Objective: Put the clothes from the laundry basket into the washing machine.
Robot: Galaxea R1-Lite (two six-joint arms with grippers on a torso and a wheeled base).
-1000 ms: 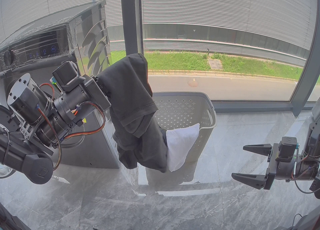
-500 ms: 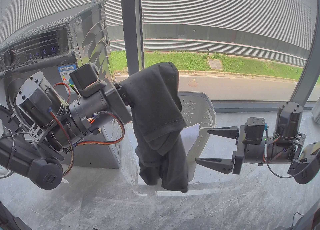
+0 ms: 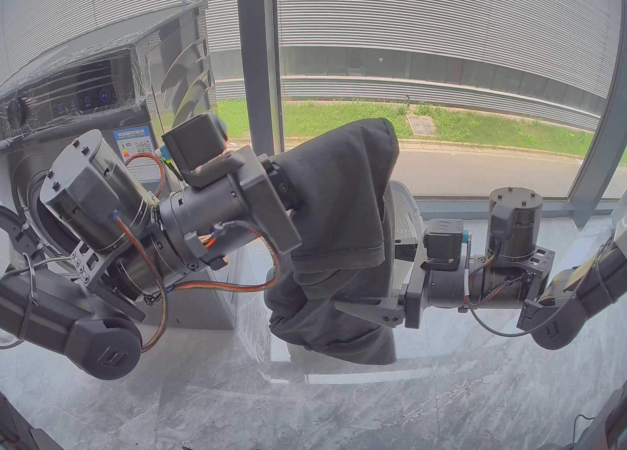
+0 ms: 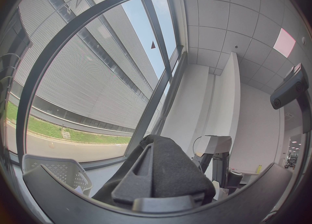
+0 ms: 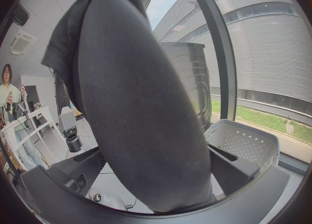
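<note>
Head view, items listed by size.

Washing machine (image 3: 85,99): at the robot's left, unmoved.

Laundry basket (image 3: 408,210): on the floor just beside the machine, by the window. It is now mostly screened by cloth, where a second ago its front was in plain sight.

Dark garment (image 3: 339,223): hangs clear of the floor in front of the basket. It has been carried from the machine side toward the middle.

Left gripper (image 3: 284,187): fingers clamped on the garment's upper fold. It has been swung rightward.

Right gripper (image 3: 366,278): has come in from the far right. Its fingers are apart, one on either side of the garment's lower hang, and have not closed.

Judgement: a two-handed gather seems under way to control the loose tail. Loading into the machine is not yet done.
</note>
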